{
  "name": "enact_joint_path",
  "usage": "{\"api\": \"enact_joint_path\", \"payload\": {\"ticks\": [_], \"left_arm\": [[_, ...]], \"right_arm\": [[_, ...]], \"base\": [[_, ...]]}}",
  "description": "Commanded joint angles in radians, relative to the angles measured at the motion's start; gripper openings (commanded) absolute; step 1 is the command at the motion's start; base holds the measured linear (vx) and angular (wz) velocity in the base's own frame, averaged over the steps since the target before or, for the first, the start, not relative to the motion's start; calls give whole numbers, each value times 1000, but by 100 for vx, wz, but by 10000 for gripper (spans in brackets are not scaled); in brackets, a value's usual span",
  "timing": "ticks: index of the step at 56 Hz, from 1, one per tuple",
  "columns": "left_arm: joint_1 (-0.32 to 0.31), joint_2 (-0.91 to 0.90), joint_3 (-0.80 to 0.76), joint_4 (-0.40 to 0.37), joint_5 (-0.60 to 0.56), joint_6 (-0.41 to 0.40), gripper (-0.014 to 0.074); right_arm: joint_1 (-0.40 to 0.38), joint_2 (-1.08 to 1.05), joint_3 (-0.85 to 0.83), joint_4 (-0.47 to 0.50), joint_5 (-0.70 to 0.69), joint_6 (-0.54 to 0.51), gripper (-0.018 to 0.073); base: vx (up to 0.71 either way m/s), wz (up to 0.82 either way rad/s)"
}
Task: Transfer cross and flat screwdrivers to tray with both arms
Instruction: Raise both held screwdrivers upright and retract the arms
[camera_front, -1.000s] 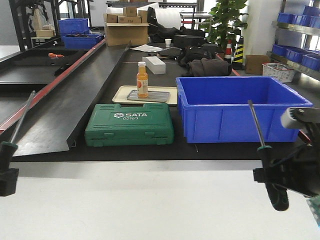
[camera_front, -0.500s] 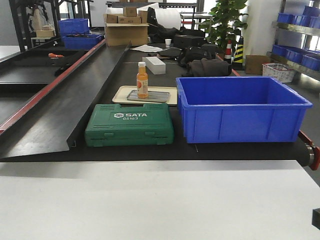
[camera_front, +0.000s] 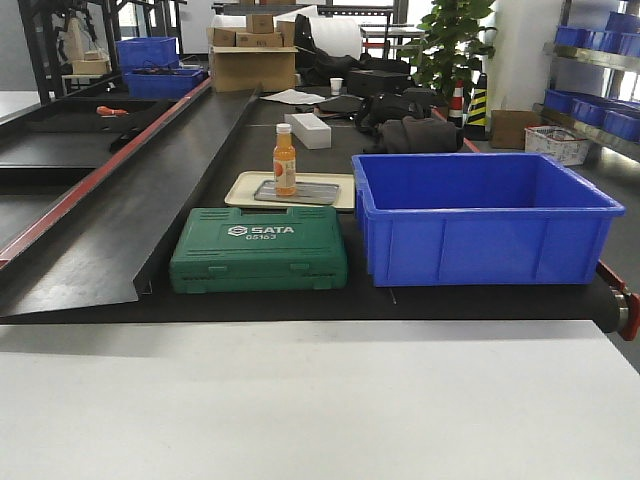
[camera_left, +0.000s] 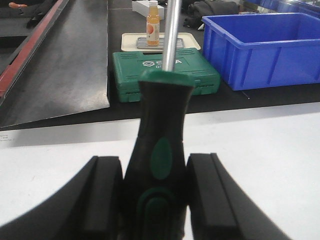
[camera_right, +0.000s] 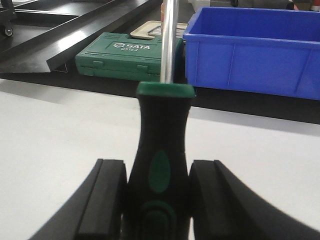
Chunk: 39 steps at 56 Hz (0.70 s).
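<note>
In the left wrist view my left gripper (camera_left: 154, 165) is shut on the black-and-green handle of one screwdriver (camera_left: 162, 125). Its silver shaft points up out of frame. In the right wrist view my right gripper (camera_right: 157, 167) is shut the same way on the other screwdriver (camera_right: 164, 125). Both tips are cut off, so I cannot tell cross from flat. The grey tray (camera_front: 297, 192) lies on a cream tray beyond the green case; it also shows in the left wrist view (camera_left: 145, 44). Neither arm appears in the front view.
An orange bottle (camera_front: 285, 158) stands on the grey tray. A green SATA case (camera_front: 258, 248) and a blue crate (camera_front: 480, 215) sit on the black belt past the white table (camera_front: 300, 400). A black sloped panel (camera_front: 130, 200) runs along the left.
Earlier both arms held the screwdrivers at the lower left and lower right of the front view. They have since left that view.
</note>
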Motion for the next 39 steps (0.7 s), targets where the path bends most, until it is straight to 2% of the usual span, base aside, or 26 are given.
{"api": "enact_joint_path", "payload": {"ticks": [1,39], "left_arm": [[-5,3,-28,-10,-94,-1,-6],[-5,3,-28,-10,-95,-1,-6]], "right_arm": [[-3,2,-30,20,-77,2,-8],[-3,2,-30,19,-77,-3,-8]], "base": [[0,0],[0,0]]}}
